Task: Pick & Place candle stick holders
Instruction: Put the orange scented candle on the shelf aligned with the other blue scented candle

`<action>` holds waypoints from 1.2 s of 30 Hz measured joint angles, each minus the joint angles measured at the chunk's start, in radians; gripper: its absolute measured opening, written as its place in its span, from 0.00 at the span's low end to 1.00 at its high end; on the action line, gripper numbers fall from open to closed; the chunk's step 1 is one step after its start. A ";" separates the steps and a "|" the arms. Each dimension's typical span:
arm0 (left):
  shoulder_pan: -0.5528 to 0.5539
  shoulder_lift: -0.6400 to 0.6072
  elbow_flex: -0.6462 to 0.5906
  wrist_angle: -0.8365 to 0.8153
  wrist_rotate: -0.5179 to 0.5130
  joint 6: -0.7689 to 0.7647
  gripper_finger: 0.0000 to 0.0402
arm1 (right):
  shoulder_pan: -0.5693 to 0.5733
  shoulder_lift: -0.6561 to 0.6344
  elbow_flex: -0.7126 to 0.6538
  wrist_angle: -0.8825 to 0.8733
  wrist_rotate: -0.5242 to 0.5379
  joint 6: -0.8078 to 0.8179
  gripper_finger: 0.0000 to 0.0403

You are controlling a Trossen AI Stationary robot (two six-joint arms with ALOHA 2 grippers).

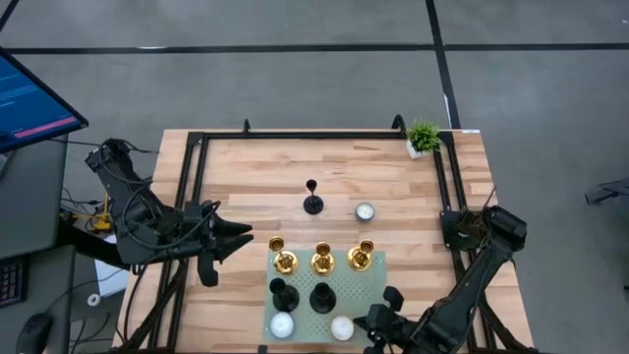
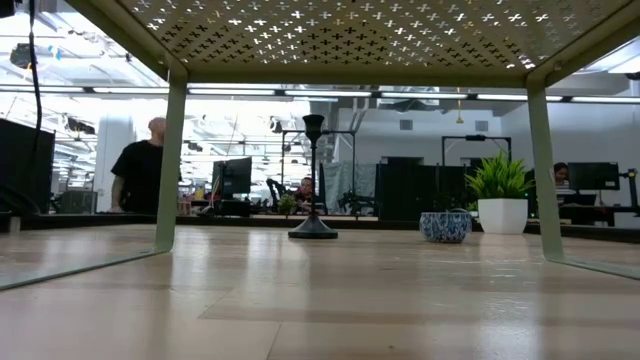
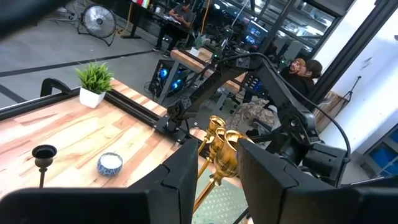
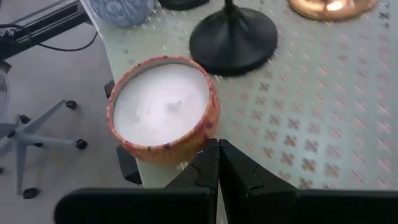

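Judging the three shiny gold candle stick holders (image 1: 322,261) as light, rigid and slick, top-heavy on slim stems, likely tipping if nudged. Best taking hold low on a stem, just above the round base.

Standing upright in a row on the pale green perforated metal stand (image 1: 373,280), with two matte black candle stick holders (image 1: 284,293) just in front of them and a third, lone black holder (image 1: 313,197) out on the bare wooden table (image 1: 246,177).

Hovering just beside the stand's edge with the left gripper (image 1: 244,236), jaws parted and gripping nothing, gold stems lying ahead of the gap, not yet between the fingers.

Waiting with the right gripper (image 4: 218,146) pinched closed and empty, beside a white candle in an orange tin (image 4: 163,109).
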 joint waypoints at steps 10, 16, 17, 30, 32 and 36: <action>0.000 0.000 0.000 0.004 0.000 0.000 0.27 | -0.072 0.001 0.000 0.109 -0.032 -0.196 0.00; 0.000 0.000 0.000 0.005 0.000 0.000 0.27 | -0.093 0.001 0.014 0.091 -0.050 -0.245 0.00; 0.000 0.000 0.000 0.004 0.000 0.000 0.27 | -0.088 0.000 0.024 0.076 -0.048 -0.251 0.00; 0.000 0.000 0.000 0.007 0.000 0.000 0.27 | 0.051 -0.001 0.115 -0.116 -0.004 -0.003 0.00; 0.000 0.000 0.000 0.007 0.000 0.000 0.27 | 0.057 0.006 0.117 -0.091 -0.004 0.000 0.00; 0.000 0.000 0.000 0.007 0.000 0.000 0.27 | 0.048 0.017 0.115 -0.035 0.001 -0.037 0.00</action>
